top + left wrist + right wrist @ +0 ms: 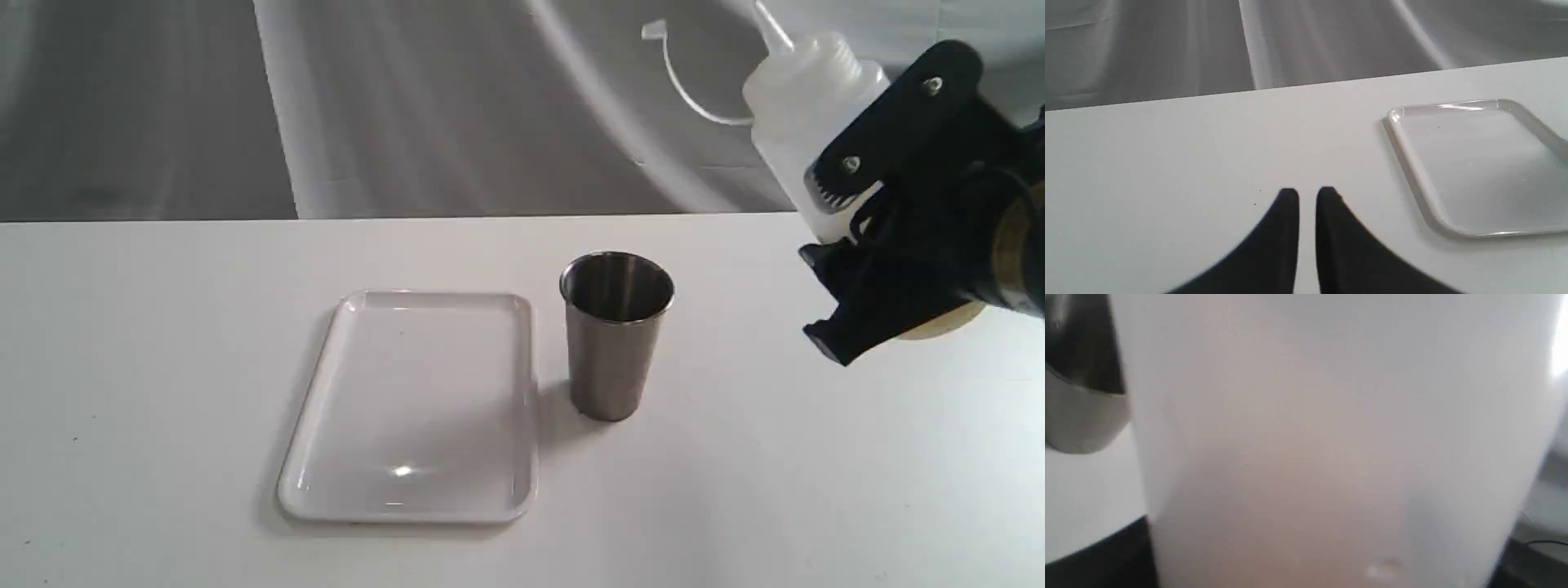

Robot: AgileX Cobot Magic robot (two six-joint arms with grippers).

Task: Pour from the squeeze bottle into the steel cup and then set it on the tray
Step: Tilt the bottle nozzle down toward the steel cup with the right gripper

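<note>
My right gripper is shut on the squeeze bottle, a whitish translucent bottle held in the air at the upper right, above and to the right of the steel cup. The bottle leans a little, its nozzle pointing up and left, and its cap strap hangs out to the left. The cup stands upright on the table, just right of the white tray, which has nothing on it. In the right wrist view the bottle fills the picture, with the cup at the edge. My left gripper hovers shut over bare table beside the tray.
The white table ends at a far edge in front of a grey draped cloth backdrop. The left arm does not show in the exterior view.
</note>
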